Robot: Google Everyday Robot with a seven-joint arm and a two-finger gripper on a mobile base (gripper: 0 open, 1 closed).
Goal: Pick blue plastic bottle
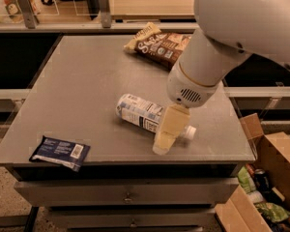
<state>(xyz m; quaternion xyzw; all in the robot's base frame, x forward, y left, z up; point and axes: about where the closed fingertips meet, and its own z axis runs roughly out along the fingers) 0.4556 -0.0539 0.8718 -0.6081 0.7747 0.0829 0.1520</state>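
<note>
The blue plastic bottle [140,112] lies on its side near the front middle of the grey table [87,81], its white cap [189,132] pointing right. My gripper [164,138] hangs from the big white arm, directly over the bottle's neck end, covering part of it. Only one cream-coloured finger [168,127] shows.
A tan-and-brown snack bag [157,43] lies at the table's back. A flat dark-blue packet [60,152] with a barcode lies at the front left corner. An open cardboard box [266,178] with items stands on the floor to the right. Drawers sit under the table.
</note>
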